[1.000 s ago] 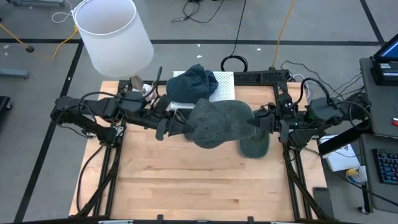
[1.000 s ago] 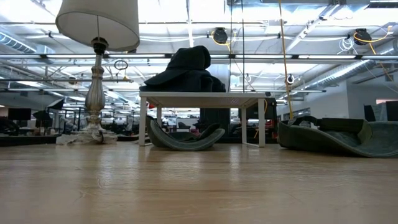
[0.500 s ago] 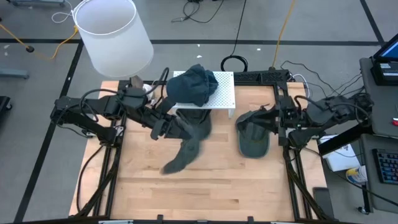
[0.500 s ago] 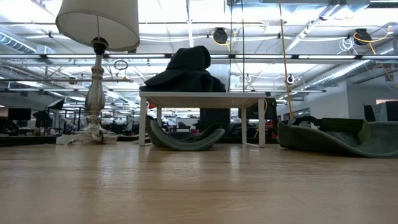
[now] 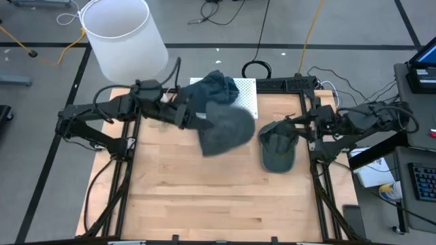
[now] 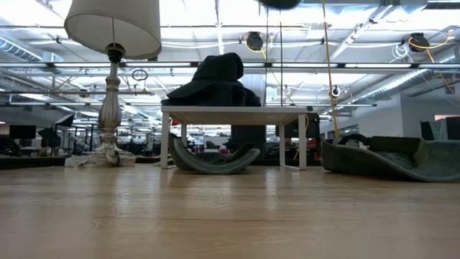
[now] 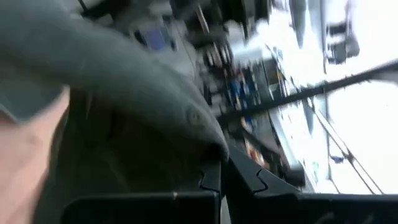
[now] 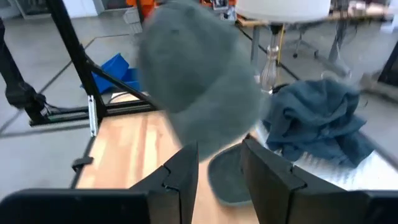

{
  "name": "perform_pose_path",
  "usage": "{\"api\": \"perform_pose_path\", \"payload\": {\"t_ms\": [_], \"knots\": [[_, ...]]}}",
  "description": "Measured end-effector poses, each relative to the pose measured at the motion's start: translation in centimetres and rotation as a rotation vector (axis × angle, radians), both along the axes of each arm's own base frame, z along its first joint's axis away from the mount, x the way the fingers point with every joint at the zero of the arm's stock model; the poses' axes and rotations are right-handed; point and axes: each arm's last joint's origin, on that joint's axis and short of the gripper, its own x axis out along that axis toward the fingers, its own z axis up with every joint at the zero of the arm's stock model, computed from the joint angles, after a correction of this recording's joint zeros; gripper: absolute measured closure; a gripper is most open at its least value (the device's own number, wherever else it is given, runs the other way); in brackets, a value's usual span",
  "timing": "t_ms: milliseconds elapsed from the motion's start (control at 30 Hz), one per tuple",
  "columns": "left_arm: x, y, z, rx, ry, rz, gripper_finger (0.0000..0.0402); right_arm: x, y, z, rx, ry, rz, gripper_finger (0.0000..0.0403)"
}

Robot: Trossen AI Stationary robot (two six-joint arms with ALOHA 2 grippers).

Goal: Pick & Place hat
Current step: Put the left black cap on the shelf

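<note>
Seen from above: left gripper point(image 5: 193, 120) clenched on a grey hat point(image 5: 226, 131), carried in the air over the wooden table point(image 5: 218, 197), just near of the small white stand point(image 5: 246, 95). Dark blue cloth bundle point(image 5: 211, 90) heaped on that stand. Second hat point(image 5: 278, 148) lying flat on the table toward the right, the right gripper point(image 5: 294, 125) at its far edge with fingers parted and holding nothing. White lamp shade point(image 5: 122, 35) at the far left corner.

Seen from table height: white stand point(image 6: 233, 115) in the middle distance with the dark bundle point(image 6: 215, 83) on top, an upturned hat point(image 6: 213, 157) on the boards beneath it, another hat point(image 6: 392, 160) lying at the right, lamp point(image 6: 113, 79) at the left.

Left wrist: own fingers point(image 7: 214, 177) pressed together on the grey hat's point(image 7: 118, 74) edge.

Right wrist: own fingers point(image 8: 186, 171) spread apart, empty; lifted grey hat point(image 8: 199, 93) hanging ahead, blue bundle point(image 8: 320, 121) beyond it on the stand
</note>
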Motion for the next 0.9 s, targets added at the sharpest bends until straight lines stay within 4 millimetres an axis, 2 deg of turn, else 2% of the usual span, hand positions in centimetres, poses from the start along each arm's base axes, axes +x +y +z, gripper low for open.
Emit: {"api": "perform_pose_path", "payload": {"t_ms": [167, 533, 633, 900], "knots": [[0.8, 2.4, 0.1, -0.035, -0.042, 0.093, 0.0401, -0.6, -0.3, 0.3, -0.086, -0.019, 0.025, 0.0287], [4.8, 6.8, -3.2, -0.095, 0.045, 0.214, 0.0401, -0.9, -0.4, 2.2, -0.22, -0.197, 0.052, 0.0287], [5.9, 7.8, -3.1, -0.085, 0.044, 0.246, 0.0401, -0.9, -0.4, 2.6, -0.291, -0.229, 0.058, 0.0287], [9.6, 10.6, -1.1, 0.0, 0.009, 0.286, 0.0401, -0.9, -0.4, 3.0, -0.448, -0.244, 0.071, 0.0287]]}}
